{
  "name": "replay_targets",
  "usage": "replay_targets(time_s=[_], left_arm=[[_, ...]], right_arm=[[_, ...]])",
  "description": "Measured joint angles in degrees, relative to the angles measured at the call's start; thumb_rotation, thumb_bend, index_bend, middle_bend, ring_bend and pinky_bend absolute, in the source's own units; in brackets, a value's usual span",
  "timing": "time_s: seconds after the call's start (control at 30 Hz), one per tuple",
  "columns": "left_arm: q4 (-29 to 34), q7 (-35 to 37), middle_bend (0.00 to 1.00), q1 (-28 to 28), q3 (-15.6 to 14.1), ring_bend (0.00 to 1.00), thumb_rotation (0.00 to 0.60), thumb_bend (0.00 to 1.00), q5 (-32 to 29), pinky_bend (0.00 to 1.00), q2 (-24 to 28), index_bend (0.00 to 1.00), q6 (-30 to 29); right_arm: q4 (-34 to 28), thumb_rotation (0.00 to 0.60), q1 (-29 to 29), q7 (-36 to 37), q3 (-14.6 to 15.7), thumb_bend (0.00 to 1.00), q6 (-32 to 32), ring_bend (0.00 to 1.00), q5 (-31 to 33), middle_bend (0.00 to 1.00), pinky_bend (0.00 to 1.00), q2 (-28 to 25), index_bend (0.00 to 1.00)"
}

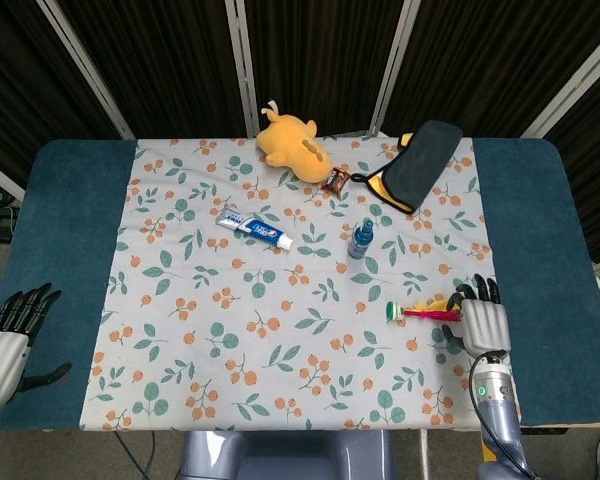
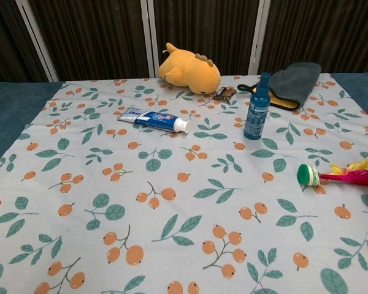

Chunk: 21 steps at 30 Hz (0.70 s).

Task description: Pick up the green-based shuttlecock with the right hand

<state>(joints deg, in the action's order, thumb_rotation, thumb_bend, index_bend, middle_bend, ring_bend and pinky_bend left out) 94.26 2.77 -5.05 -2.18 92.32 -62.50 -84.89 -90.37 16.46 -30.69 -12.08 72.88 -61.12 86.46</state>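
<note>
The shuttlecock [image 1: 417, 312] lies on its side on the leaf-print cloth at the right. Its round green base [image 1: 392, 311] points left, and its pink and yellow feathers point right. In the chest view the shuttlecock's base [image 2: 306, 174] shows near the right edge, with the feathers [image 2: 357, 174] running out of frame. My right hand [image 1: 483, 322] is over the feather tips with its dark fingers spread and pointing away from me; it holds nothing that I can see. My left hand [image 1: 5, 342] is held up at the table's front left corner, fingers apart and empty.
A blue spray bottle [image 1: 360, 239] stands upright just behind the shuttlecock. Farther back lie a toothpaste tube [image 1: 255, 229], a yellow plush toy [image 1: 292, 142], a small brown wrapped item [image 1: 334, 181] and a dark cloth [image 1: 420, 162]. The blue table [image 1: 540, 230] borders the cloth.
</note>
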Motion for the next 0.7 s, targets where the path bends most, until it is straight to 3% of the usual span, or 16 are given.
replay_targets(time_s=[0.7], left_arm=[[0.2, -0.5, 0.0, 0.0, 0.0, 0.0, 0.598, 0.18, -0.2, 0.0, -0.1, 0.0, 0.3]], right_arm=[[5.3, 0.6, 0.4, 2.3, 0.2, 0.31, -0.5, 0.0, 2.4, 0.26, 0.0, 0.5, 0.52]])
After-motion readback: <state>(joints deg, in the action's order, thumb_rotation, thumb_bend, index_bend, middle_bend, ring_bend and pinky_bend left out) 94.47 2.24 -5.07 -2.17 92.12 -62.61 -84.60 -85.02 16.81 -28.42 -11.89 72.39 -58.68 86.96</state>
